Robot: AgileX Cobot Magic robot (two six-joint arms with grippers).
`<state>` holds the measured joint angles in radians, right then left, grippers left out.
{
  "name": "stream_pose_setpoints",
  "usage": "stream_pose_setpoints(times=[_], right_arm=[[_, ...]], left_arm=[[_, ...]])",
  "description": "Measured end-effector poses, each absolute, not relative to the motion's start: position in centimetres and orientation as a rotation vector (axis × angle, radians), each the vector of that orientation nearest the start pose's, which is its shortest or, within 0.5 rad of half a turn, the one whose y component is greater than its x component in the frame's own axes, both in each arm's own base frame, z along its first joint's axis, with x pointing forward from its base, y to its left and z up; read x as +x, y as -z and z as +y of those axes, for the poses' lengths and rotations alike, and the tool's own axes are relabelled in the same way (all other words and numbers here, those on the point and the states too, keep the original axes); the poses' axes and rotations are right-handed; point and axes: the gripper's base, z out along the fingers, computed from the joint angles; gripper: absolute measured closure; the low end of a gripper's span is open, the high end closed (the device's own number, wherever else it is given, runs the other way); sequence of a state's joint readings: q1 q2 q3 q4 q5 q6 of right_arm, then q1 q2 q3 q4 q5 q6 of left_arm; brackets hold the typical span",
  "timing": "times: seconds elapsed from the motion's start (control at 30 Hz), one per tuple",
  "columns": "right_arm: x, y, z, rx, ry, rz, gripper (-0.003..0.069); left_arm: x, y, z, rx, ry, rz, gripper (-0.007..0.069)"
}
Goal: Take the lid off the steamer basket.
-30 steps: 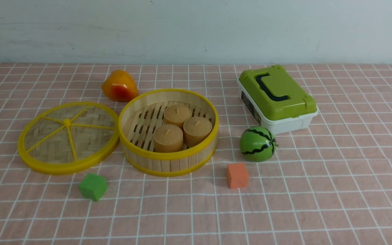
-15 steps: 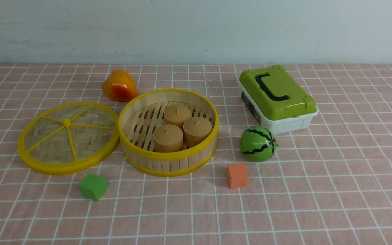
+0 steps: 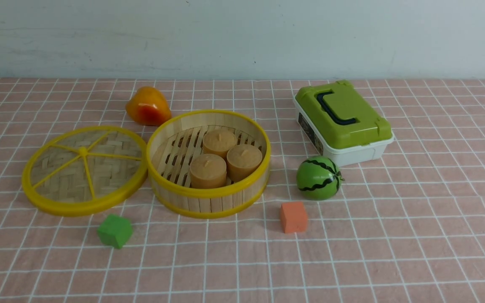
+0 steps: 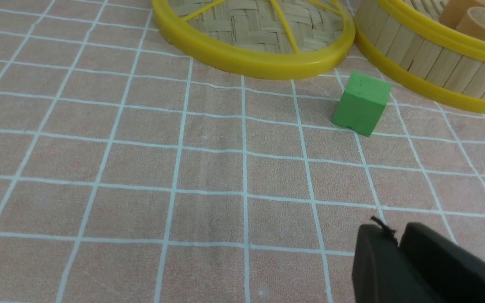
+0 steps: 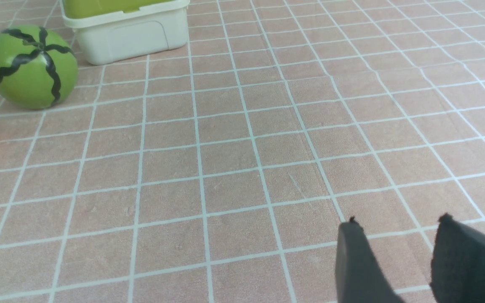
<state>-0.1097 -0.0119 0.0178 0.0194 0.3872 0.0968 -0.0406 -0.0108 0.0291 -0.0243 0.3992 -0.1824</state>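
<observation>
Nothing on the cloth has shifted vs the earlier front frames. Left gripper [image 4: 398, 235], lower right of its wrist view, jaws almost touching, holds nothing. Right gripper [image 5: 394, 252] is parted, empty, w/ bare cloth around. Lid [image 3: 84, 169] lies flat at left-centre, touching the steamer basket [image 3: 209, 198], already off, so the three buns [image 3: 225, 162] sit uncovered. Task looks done.

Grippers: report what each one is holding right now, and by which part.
Nothing is held. The left gripper and right gripper are both empty above bare tablecloth. The lid lies flat beside the steamer basket, untouched.
</observation>
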Motion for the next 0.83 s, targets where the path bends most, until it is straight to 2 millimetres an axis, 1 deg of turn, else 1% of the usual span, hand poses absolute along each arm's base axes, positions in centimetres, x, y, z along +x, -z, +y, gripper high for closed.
stream_pose_setpoints(times=[0.83], right_arm=[[5.18,-17.30,-0.50,0.205,-0.010,1.865,0.0417]], left_arm=[[5.18,-16.82,-0.30,-0.150,0.176,1.899,0.0531]])
